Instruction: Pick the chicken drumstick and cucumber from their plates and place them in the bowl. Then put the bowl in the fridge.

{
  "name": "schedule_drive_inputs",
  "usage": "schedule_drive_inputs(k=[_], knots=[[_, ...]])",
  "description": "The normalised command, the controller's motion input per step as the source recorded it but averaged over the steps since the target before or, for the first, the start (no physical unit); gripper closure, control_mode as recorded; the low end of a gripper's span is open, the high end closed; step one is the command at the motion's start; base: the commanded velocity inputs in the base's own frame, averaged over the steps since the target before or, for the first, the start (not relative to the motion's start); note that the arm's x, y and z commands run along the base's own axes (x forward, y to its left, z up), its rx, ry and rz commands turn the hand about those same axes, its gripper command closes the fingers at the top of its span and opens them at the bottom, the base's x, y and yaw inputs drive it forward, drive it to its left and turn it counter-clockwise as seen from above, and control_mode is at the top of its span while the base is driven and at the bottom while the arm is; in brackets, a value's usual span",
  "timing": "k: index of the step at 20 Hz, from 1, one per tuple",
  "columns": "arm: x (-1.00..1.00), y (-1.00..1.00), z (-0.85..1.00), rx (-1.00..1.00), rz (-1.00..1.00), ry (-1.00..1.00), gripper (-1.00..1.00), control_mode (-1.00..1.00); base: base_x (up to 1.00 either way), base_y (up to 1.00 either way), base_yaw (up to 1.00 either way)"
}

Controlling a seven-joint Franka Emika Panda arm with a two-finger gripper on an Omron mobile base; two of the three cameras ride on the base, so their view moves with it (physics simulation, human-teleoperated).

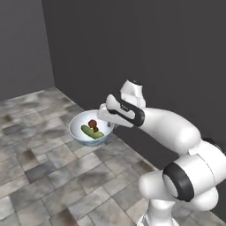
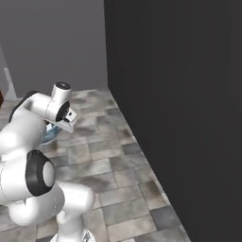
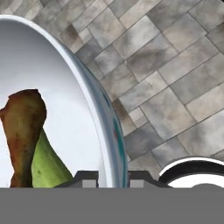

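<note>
Held up over the stone-tiled floor (image 1: 39,163), beside the dark wall (image 1: 145,48): the bowl (image 1: 78,132), deep and round, white inside and pale blue-grey outside. Inside it, the chicken drumstick (image 1: 92,124), reddish-brown and knobbly, lying toward the side nearest the hand, and the cucumber (image 1: 92,133), dark green and smooth, stretched across the middle just beside the drumstick, the two touching or very nearly so. From the hand view, drumstick standing tall against the white inner wall, mottled brown, with a wedge of green cucumber tucked behind its lower part. Same view: bowl rim running as a thin blue-edged arc straight down between the two dark finger tips. Gripper (image 3: 112,176) clamped on the bowl's rim, one finger inside the wall and one outside, jaws nearly together. In the right base view, only a sliver of the bowl peeking from behind the white arm, probably its outer wall, though too little visible to be sure
</note>
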Motion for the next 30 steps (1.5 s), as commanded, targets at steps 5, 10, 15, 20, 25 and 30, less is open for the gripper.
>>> schedule_drive_inputs(k=[5,10,15,20,25,30], knots=[[0.0,0.0,0.0,0.0,0.0,0.0,1.0,1.0,0.94,0.36,0.01],[0.0,0.0,0.0,0.0,0.0,0.0,1.0,1.0,0.93,0.33,0.14],[0.0,0.0,0.0,0.0,0.0,0.0,1.0,1.0,0.93,0.29,0.18],[0.0,0.0,0.0,0.0,0.0,0.0,1.0,1.0,0.94,0.24,0.18],[0.0,0.0,0.0,0.0,0.0,0.0,1.0,1.0,0.89,0.22,0.25],[0.0,0.0,0.0,0.0,0.0,0.0,1.0,1.0,0.74,0.22,0.36]])
